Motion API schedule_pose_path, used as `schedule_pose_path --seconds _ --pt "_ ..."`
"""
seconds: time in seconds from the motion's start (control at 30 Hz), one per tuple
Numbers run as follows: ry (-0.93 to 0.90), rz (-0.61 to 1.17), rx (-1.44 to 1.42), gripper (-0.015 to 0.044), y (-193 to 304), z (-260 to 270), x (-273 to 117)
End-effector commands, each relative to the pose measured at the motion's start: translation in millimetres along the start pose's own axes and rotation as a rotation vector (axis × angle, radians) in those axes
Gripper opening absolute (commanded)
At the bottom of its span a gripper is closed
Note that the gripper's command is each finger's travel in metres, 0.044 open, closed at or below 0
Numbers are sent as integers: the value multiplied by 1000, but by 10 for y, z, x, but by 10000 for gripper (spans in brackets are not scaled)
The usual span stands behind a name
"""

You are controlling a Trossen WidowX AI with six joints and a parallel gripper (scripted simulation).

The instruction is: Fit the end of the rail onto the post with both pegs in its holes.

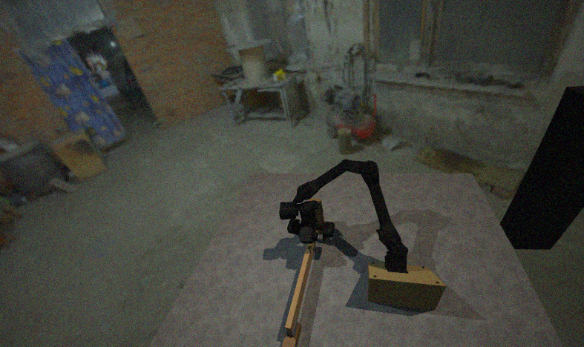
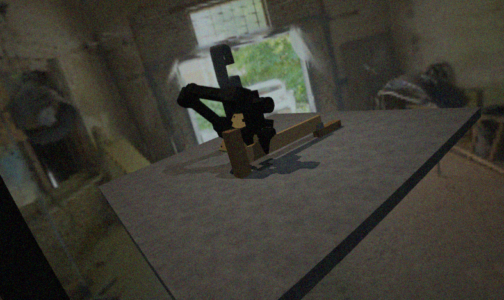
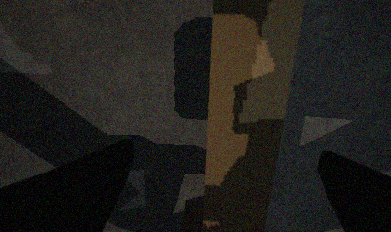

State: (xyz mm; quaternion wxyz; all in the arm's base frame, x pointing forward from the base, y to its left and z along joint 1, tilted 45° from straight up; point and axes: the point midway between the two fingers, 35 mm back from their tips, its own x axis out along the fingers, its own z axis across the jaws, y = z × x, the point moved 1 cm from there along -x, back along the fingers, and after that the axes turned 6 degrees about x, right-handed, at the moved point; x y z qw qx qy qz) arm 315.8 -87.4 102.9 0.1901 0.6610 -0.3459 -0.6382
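The gripper (image 1: 312,242) (image 2: 259,147) (image 3: 228,148) is open, with one finger on each side of the rail near its post end and dark gaps beside both fingers in the wrist view. The long wooden rail (image 1: 299,289) (image 2: 298,129) (image 3: 231,64) runs from the post to the low footboard block (image 1: 289,342) (image 2: 330,128). Its far end is at the dark bracket (image 1: 289,332) (image 2: 319,127); how deep it sits is unclear. The near end is off the table, close against the upright post (image 2: 237,154). No pegs show. The arm hides part of the joint, so a small gap cannot be ruled out.
The arm's wooden base block (image 1: 405,287) stands right of the rail in the top view. The arm arches from it over the table (image 1: 224,297) (image 2: 216,231). A tall black box (image 1: 556,172) (image 2: 11,238) stands beyond the table's edge.
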Motion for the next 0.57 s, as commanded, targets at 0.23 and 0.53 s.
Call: schedule_pose_path --seconds 0.23,0.53 --pt "11 -2 -6 440 -281 29 -266" --pt "11 -2 -6 440 -281 29 -266"
